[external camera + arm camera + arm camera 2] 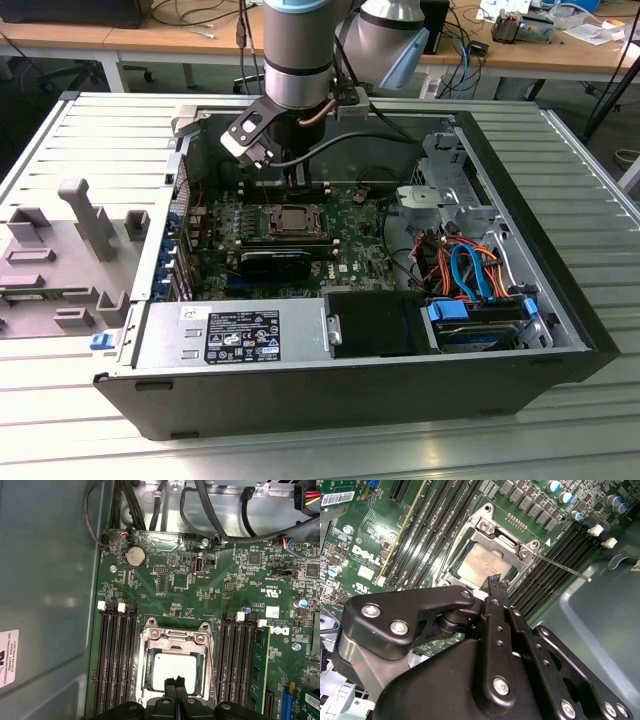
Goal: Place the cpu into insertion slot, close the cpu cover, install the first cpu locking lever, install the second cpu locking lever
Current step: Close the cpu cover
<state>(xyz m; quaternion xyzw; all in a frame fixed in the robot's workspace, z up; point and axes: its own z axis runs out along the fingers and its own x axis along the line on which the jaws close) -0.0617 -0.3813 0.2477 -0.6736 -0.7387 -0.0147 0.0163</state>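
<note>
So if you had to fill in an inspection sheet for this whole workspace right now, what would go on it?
Surface: ribbed metal table carrying an open computer case.
Job's things: the cpu lies in the insertion slot. The cpu cover appears to be down around it. A thin locking lever juts out sideways, not latched.
Clutter: grey moulded holder on the table at the exterior view's left.
Grippers: the gripper is shut, its tips over the cpu's edge.
Cables: orange and blue cables inside the case; black cables beyond the board.
Surroundings: desks behind the table.
</note>
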